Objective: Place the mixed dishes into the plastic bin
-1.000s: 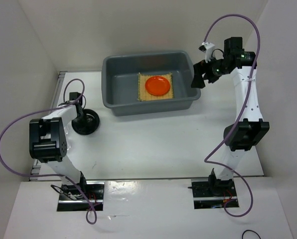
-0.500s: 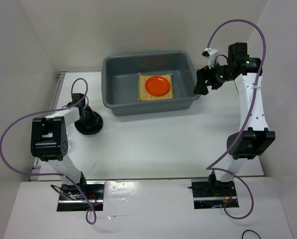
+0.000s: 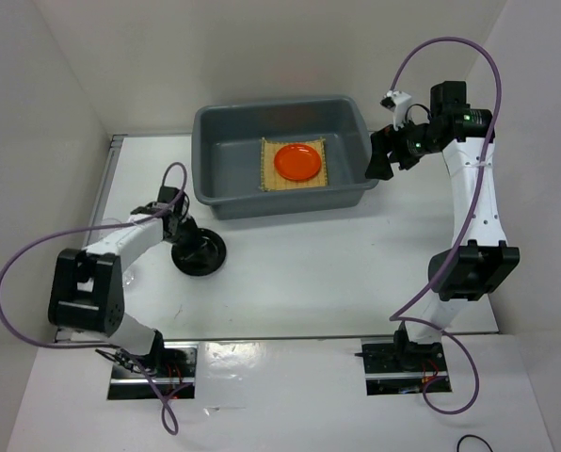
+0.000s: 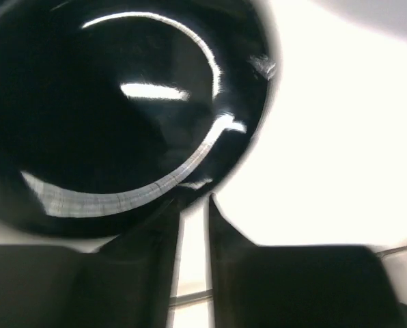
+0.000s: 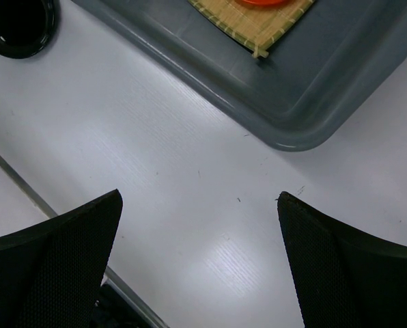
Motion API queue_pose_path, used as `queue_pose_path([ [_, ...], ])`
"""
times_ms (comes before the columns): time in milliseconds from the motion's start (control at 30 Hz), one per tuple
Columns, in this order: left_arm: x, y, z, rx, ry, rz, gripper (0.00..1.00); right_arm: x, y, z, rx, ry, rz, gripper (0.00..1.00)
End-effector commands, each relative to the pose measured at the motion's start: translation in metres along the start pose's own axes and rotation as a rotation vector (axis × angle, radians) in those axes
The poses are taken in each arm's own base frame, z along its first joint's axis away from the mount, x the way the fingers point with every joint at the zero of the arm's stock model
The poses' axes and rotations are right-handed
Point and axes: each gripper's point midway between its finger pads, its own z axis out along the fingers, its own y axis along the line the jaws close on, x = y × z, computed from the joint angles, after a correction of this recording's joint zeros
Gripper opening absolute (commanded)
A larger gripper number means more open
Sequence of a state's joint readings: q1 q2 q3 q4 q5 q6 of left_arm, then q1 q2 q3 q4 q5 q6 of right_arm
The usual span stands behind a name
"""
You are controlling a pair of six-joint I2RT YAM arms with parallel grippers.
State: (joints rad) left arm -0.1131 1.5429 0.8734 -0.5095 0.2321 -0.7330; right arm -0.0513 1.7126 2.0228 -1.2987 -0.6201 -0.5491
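Left pincer clamps one black dish; right pincer gapes beside one bin.

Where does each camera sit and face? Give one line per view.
Top external: above and behind the arms, looking down on them, the grey bin and black dish.
Left wrist: on the left claw, close on the black dish; own fingers below.
Right wrist: on the right claw, facing down at table and bin corner; fingers spread.
Shared: all show the black dish.
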Motion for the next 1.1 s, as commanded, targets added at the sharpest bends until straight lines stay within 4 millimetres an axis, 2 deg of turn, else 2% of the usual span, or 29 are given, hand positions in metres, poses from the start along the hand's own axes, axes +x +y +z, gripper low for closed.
queue_pose_path([
  [0,-0.041,-0.033,-0.061,0.054,-0.203,0.064,0.34,-0.004,0.003,-0.001,-0.025,-0.024,-0.019,0.99],
  [33,-0.042,-0.034,-0.074,0.046,-0.221,0.086,0.45,-0.001,0.003,0.001,-0.03,-0.014,-0.011,0.99],
  [67,-0.051,-0.033,-0.085,0.05,-0.248,0.077,0.51,0.002,0.005,0.001,-0.032,-0.011,-0.008,0.99],
  [133,-0.053,-0.026,-0.092,0.046,-0.255,0.069,0.68,0.004,0.005,-0.001,-0.037,-0.014,0.002,0.99],
  [167,-0.056,-0.014,-0.09,0.036,-0.25,0.045,0.76,0.007,0.007,0.001,-0.051,-0.011,0.009,0.99],
  [200,-0.049,0.0,-0.08,0.018,-0.211,0.029,0.78,0.008,0.009,-0.001,-0.051,-0.012,-0.001,0.99],
  [300,-0.041,0.026,-0.061,-0.026,-0.121,-0.005,0.77,0.006,0.012,-0.004,-0.054,-0.024,-0.007,0.99],
  [367,-0.047,0.03,-0.061,-0.047,-0.134,-0.013,0.77,0.004,0.014,-0.007,-0.05,-0.031,-0.014,0.99],
  [467,-0.062,0.052,-0.064,-0.089,-0.167,-0.113,0.81,0.005,0.016,-0.008,-0.05,-0.031,-0.014,0.99],
  [533,-0.066,0.063,-0.061,-0.109,-0.175,-0.142,0.85,0.005,0.016,-0.008,-0.05,-0.031,-0.014,0.99],
  [633,-0.067,0.079,-0.052,-0.139,-0.139,-0.183,0.85,0.007,0.018,-0.01,-0.05,-0.031,-0.014,0.99],
  [700,-0.073,0.081,-0.047,-0.131,-0.142,-0.192,0.86,0.007,0.018,-0.01,-0.05,-0.031,-0.014,0.99],
  [733,-0.066,0.087,-0.04,-0.125,-0.117,-0.203,0.86,0.007,0.018,-0.01,-0.05,-0.031,-0.014,0.99],
  [767,-0.064,0.081,-0.031,-0.077,-0.089,-0.204,0.86,0.007,0.018,-0.01,-0.05,-0.031,-0.014,0.99],
  [867,-0.047,0.082,-0.01,-0.036,-0.002,-0.215,0.85,0.007,0.016,-0.01,-0.042,-0.027,-0.014,0.99],
  [1067,-0.038,0.077,0.008,0.043,0.036,-0.217,0.8,0.005,0.016,-0.011,-0.039,-0.033,-0.019,0.99],
])
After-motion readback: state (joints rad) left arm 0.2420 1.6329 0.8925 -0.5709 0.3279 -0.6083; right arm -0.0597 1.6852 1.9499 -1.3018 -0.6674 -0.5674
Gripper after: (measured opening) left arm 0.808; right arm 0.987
